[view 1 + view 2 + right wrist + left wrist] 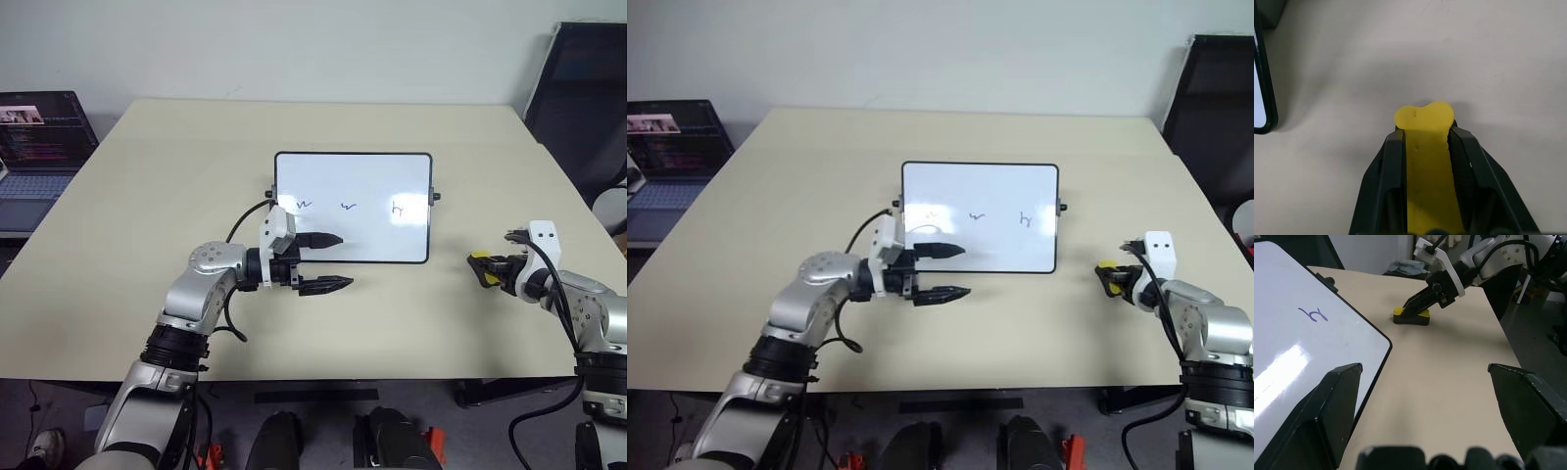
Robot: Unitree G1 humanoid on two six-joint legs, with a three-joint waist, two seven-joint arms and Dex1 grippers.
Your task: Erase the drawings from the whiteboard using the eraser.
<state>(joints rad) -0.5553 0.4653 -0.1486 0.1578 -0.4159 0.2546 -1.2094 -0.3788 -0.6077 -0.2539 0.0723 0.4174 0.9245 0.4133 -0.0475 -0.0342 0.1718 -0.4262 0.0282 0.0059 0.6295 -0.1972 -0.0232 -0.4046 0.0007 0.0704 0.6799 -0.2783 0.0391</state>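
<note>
Right wrist view: fingers [1393, 161] tight on eraser [1425, 122]

Left arm: reaches in from the near-left, elbow bent, forearm lying across toward the right.
Left gripper [331, 262]: points level to the right, its two black fingers spread wide apart, one above the other in the head views; nothing between them. The farther finger hangs over the near edge of the whiteboard [353, 176], the nearer one over the table [176, 176].
Right arm: comes in from the near-right, wrist angled forward and down.
Right gripper [1425, 134]: fingers [1393, 161] pressed against both sides of the eraser [1425, 117], whose yellow end bulges out past the tips. The eraser sits on the table, right of the whiteboard.
</note>
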